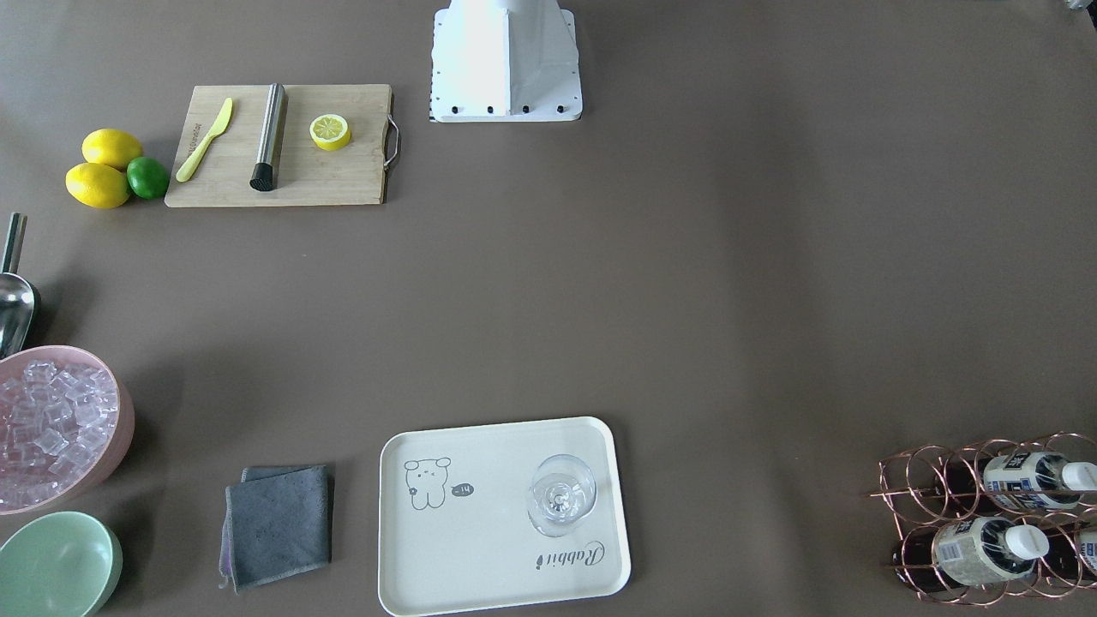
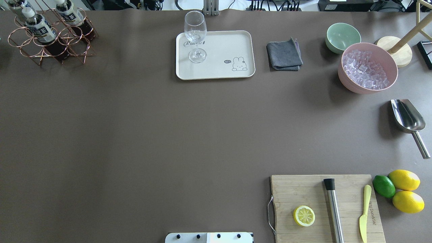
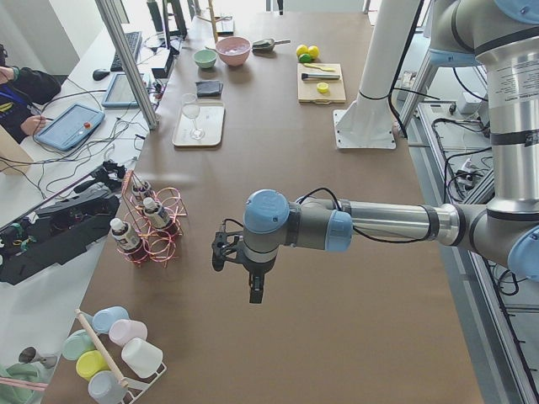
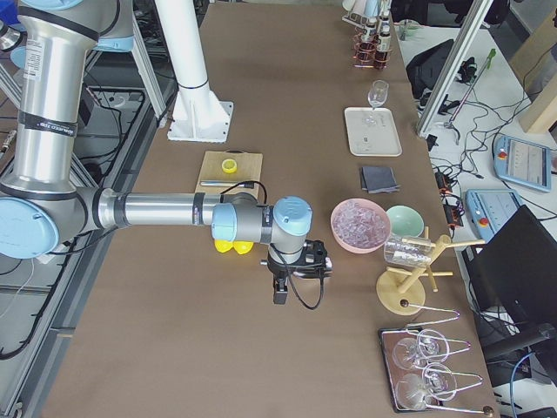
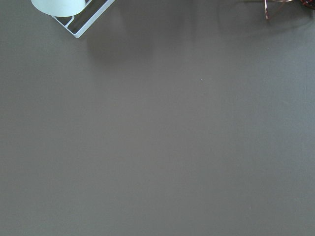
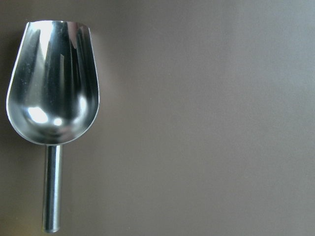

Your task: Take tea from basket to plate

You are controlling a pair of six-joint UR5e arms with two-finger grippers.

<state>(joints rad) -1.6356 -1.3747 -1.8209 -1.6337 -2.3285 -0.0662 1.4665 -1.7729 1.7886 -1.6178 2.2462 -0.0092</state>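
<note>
Three tea bottles lie in the copper wire basket (image 1: 926,480) at the table's corner, among them tea (image 1: 1020,480) and tea (image 1: 977,548); from overhead the basket (image 2: 30,47) sits far left with tea (image 2: 40,28). The cream plate (image 2: 222,44) (image 1: 480,548) holds a wine glass (image 2: 195,33). My left gripper (image 3: 253,293) hangs over bare table a short way from the basket (image 3: 173,227). My right gripper (image 4: 280,294) hovers near the pink bowl. Neither shows in the front or overhead views, but both can be seen in the side views.
A grey cloth (image 2: 284,54), a green bowl (image 2: 342,36), a pink bowl of ice (image 2: 368,71) and a metal scoop (image 2: 406,116) stand right of the plate. A cutting board (image 2: 324,206) carries a lemon half, a muddler and a knife. Whole citrus (image 2: 401,189) lies beside it.
</note>
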